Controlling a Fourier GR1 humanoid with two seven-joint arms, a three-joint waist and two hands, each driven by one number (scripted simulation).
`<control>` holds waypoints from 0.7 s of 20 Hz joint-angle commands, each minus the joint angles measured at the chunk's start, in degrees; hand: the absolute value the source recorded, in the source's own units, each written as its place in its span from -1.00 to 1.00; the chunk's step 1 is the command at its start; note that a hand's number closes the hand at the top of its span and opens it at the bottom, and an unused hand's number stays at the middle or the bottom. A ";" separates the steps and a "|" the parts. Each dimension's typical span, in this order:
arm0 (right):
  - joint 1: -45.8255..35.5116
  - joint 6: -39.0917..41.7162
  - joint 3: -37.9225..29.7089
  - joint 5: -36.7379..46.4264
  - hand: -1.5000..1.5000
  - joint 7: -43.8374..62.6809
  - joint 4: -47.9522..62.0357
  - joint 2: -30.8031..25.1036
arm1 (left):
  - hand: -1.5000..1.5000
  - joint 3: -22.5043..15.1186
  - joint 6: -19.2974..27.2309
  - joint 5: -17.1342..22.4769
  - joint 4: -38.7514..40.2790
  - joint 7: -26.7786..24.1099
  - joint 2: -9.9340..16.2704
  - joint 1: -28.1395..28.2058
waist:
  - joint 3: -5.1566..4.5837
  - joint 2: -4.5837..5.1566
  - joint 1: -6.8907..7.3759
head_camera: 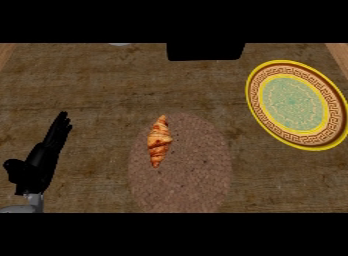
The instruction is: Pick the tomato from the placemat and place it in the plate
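Left hand [40, 155] at the table's [88, 90] left, fingers straight and together, holding nothing. Centre: round woven placemat [188, 175] with a croissant [159, 140] on its left part; no tomato seen. Far right: yellow-rimmed plate [269, 122], bare.

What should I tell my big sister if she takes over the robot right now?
Left hand: open, fingers straight, resting at the view's lower left, holding nothing.
Right hand: not in view.
No tomato shows anywhere. What lies on the round woven placemat is a croissant, near its upper left part.
The yellow-rimmed plate sits at the right of the counter, apart from the placemat, with nothing on it.
Done: nothing yet.
Left: pick the croissant up off the placemat and set it on the plate, if that is the thing meant.
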 commanded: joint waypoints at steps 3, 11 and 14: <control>-3.34 2.52 -1.58 0.36 1.00 2.95 -6.15 2.64 | 0.00 1.27 -1.83 0.10 -1.10 1.93 0.87 -1.08 | -0.04 0.23 1.60; -17.89 8.76 7.08 5.02 1.00 13.24 -4.15 0.08 | 0.00 0.44 -1.84 -2.20 3.76 0.24 -2.09 -4.50 | -0.04 0.47 2.23; -22.36 10.70 8.12 5.48 1.00 12.56 -1.07 2.12 | 0.00 1.23 -2.66 -2.36 0.06 1.23 -1.14 -2.34 | -0.02 0.35 2.09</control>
